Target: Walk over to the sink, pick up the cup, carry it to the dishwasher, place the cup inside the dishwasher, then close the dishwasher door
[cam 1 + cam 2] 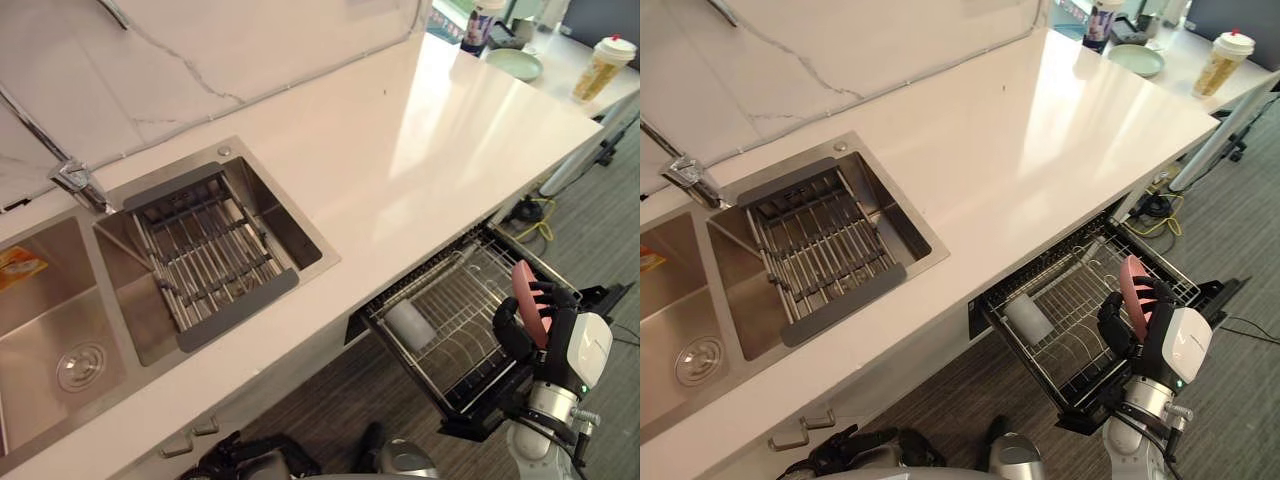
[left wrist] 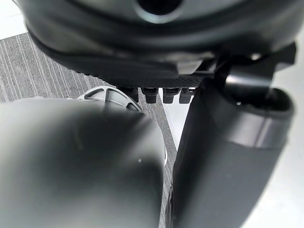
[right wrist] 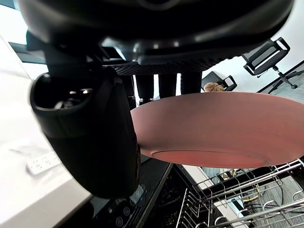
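Note:
My right hand (image 1: 512,335) holds a pink plate (image 1: 528,300) on edge, fingers and thumb (image 3: 95,137) curled round its rim (image 3: 213,123). It hovers over the near right part of the pulled-out wire dishwasher rack (image 1: 455,290). A pale cup (image 1: 410,325) lies on its side in the rack's left part, apart from the hand. The dishwasher door (image 1: 478,418) hangs open below the rack. My left hand (image 1: 255,455) hangs low in front of the cabinet, fingers relaxed, holding nothing.
A steel double sink (image 1: 60,330) with a grey drying rack (image 1: 205,255) and a tap (image 1: 75,180) sits in the white counter (image 1: 420,150). A green dish (image 1: 515,63), a drink cup (image 1: 603,65) and a bottle (image 1: 480,25) stand far right.

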Available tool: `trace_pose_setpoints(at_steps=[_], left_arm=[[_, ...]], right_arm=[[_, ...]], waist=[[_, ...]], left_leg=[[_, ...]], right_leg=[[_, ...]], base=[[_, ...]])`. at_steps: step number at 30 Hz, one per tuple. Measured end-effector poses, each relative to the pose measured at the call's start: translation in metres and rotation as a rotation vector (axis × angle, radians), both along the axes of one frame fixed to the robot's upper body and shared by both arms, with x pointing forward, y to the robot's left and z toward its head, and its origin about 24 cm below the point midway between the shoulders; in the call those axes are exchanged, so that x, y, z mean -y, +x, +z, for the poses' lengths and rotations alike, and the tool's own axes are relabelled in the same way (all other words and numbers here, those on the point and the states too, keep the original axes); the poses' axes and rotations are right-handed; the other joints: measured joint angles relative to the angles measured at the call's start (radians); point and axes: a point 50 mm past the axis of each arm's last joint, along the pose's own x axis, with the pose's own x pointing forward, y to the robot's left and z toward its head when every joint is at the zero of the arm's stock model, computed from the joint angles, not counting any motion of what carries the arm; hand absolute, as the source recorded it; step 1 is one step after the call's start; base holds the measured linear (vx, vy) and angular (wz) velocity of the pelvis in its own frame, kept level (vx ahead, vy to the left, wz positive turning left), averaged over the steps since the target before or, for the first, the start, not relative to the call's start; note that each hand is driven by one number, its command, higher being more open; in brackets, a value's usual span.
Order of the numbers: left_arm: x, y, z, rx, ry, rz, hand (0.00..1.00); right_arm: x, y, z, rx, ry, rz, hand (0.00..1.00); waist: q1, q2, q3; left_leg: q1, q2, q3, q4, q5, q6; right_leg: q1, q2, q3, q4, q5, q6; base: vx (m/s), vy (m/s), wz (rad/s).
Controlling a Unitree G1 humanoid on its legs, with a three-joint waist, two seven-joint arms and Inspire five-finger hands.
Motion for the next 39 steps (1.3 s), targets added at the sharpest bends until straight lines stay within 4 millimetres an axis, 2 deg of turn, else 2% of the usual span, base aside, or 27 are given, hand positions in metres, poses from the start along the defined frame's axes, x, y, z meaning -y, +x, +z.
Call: trace_pose_setpoints(at_steps=[5, 10, 15, 21, 22, 26, 31, 36, 39], left_arm=[[0.003, 0.001, 0.0, 0.005, -0.004, -0.027, 1.0], [0.005, 0.002, 0.0, 0.0, -0.024, -0.044, 1.0], [0.011, 0.003, -0.001, -0.028, -0.153, 0.107, 1.0], [0.012, 0.006, 0.0, -0.038, -0.219, 0.18, 1.0], [0.012, 0.006, 0.001, -0.038, -0.239, 0.203, 1.0], [0.01, 0.005, 0.001, -0.05, -0.297, 0.28, 1.0], [0.009, 0.001, 0.0, -0.06, -0.346, 0.374, 1.0], [0.011, -0.009, -0.003, -0.102, -0.433, 0.532, 1.0], [0.013, -0.011, -0.004, -0.113, -0.444, 0.581, 1.0]], right_arm=[[0.008, 0.016, 0.003, -0.029, -0.035, 0.016, 0.0], [0.016, 0.025, -0.008, -0.146, -0.019, 0.018, 0.0], [0.026, 0.038, -0.016, -0.267, 0.0, 0.008, 0.0], [0.037, 0.037, -0.025, -0.38, 0.007, -0.055, 0.0], [0.04, 0.038, -0.025, -0.4, -0.006, -0.07, 1.0], [0.05, 0.035, -0.03, -0.489, -0.047, -0.114, 1.0], [0.06, 0.023, -0.045, -0.548, 0.046, -0.216, 1.0], [0.059, 0.018, -0.044, -0.374, 0.171, -0.307, 1.0], [0.049, 0.016, -0.033, -0.168, 0.279, -0.319, 1.0]], waist=[[0.011, 0.017, 0.011], [0.033, 0.031, 0.023], [0.032, 0.057, 0.053], [0.03, 0.07, 0.079], [0.029, 0.071, 0.088], [0.028, 0.077, 0.104], [0.028, 0.081, 0.108], [0.031, 0.081, 0.109], [0.03, 0.08, 0.109]], left_leg=[[-0.002, -0.017, -0.037, -0.008, 0.003, 0.005], [-0.006, -0.024, -0.057, -0.004, 0.002, 0.008], [-0.023, -0.027, -0.073, 0.012, -0.001, 0.014], [-0.046, -0.031, -0.112, 0.036, -0.001, 0.014], [-0.048, -0.031, -0.118, 0.043, -0.001, 0.014], [-0.065, -0.031, -0.134, 0.065, -0.001, 0.014], [-0.082, -0.03, -0.16, 0.105, -0.001, 0.014], [-0.087, -0.023, -0.16, 0.137, -0.001, 0.013], [-0.088, -0.013, -0.16, 0.164, -0.003, 0.014]], right_leg=[[0.013, -0.016, -0.033, 0.02, -0.015, 0.012], [0.005, -0.038, -0.05, 0.069, -0.045, 0.016], [-0.025, -0.066, -0.057, 0.137, -0.079, 0.018], [-0.05, -0.101, -0.074, 0.218, -0.127, 0.022], [-0.053, -0.107, -0.074, 0.231, -0.135, 0.021], [-0.067, -0.123, -0.077, 0.265, -0.156, 0.023], [-0.063, -0.14, -0.088, 0.286, -0.172, 0.028], [-0.052, -0.145, -0.091, 0.285, -0.174, 0.031], [-0.047, -0.144, -0.085, 0.285, -0.175, 0.032]], base=[[-0.02, 0.068, 0.23], [-0.03, 0.065, 0.13], [-0.03, 0.058, 0.07], [-0.01, 0.013, 0.11], [0.0, 0.0, 0.0], [0.0, -0.016, 0.04], [0.0, -0.021, 0.07], [-0.01, -0.004, 0.02], [-0.04, -0.011, -0.04]])
